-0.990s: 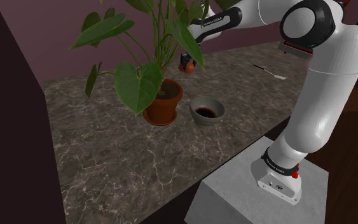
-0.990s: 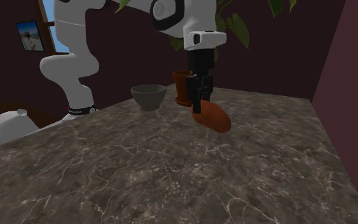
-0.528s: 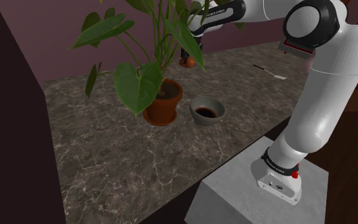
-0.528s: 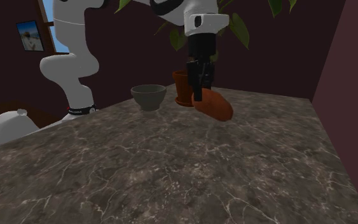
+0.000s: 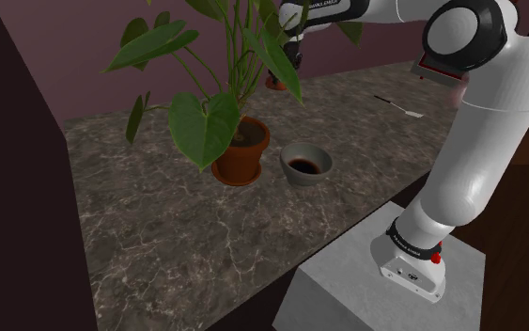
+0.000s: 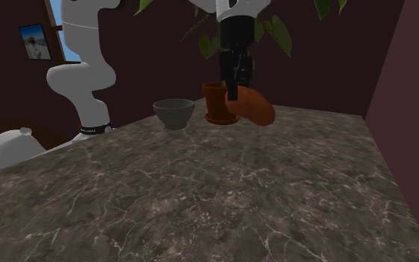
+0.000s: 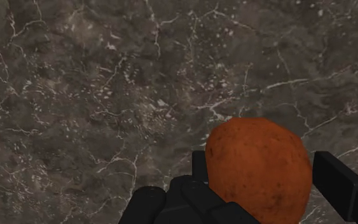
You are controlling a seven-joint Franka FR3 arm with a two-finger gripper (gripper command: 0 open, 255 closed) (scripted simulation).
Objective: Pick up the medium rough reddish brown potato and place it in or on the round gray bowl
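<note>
gripper (image 6: 234,91) clasps potato (image 6: 254,109) | higher than before | clear of counter (image 6: 200,195)

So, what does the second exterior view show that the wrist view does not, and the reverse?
Second exterior view, not the wrist view: the round gray bowl, the terracotta plant pot beside it, the white arm, a framed picture on the wall, and that the reddish-brown potato hangs clear of the dark marbled countertop.
Wrist view, not the second exterior view: a black finger on each side of the potato.
Both: the potato clasped by the black gripper, over the countertop.
</note>
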